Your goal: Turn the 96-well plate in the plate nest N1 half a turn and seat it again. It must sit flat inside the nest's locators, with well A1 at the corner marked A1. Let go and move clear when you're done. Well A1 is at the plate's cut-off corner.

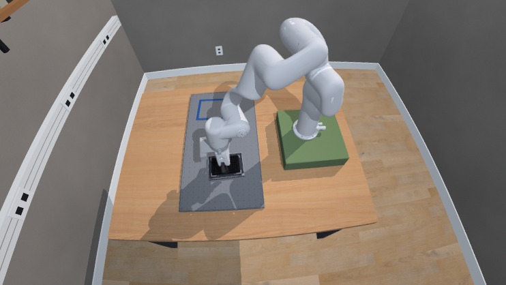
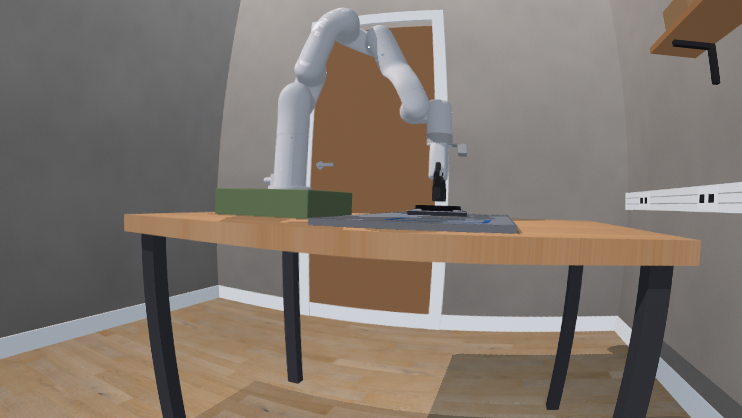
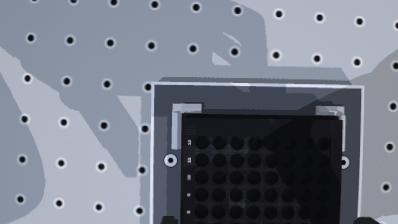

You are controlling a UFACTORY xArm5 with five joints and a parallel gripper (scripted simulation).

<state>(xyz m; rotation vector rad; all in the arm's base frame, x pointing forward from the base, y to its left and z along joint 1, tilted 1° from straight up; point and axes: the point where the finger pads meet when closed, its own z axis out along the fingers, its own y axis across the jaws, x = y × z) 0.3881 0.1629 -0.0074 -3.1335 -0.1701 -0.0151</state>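
The black 96-well plate (image 1: 234,163) (image 2: 423,207) (image 3: 260,186) lies in the dark nest (image 1: 242,168) (image 2: 413,212) (image 3: 240,98). It looks level in the exterior view. In the wrist view its end with column 12 is at the top, inside the two light corner locators; numbers run downward from 12. The plate's other end, its cut-off corner and the nest's A1 mark cannot be made out. My gripper (image 1: 224,168) (image 2: 439,199) (image 3: 269,220) is open and empty, pointing down just above the plate, with a finger at each long side in the wrist view.
The nest stands on a grey perforated board (image 1: 198,191) (image 2: 415,224) (image 3: 85,60). A blue outlined rectangle (image 1: 198,110) is at the board's far end. The arm's green base block (image 1: 315,152) (image 2: 259,202) stands beside the board on the wooden table (image 1: 301,205) (image 2: 597,233).
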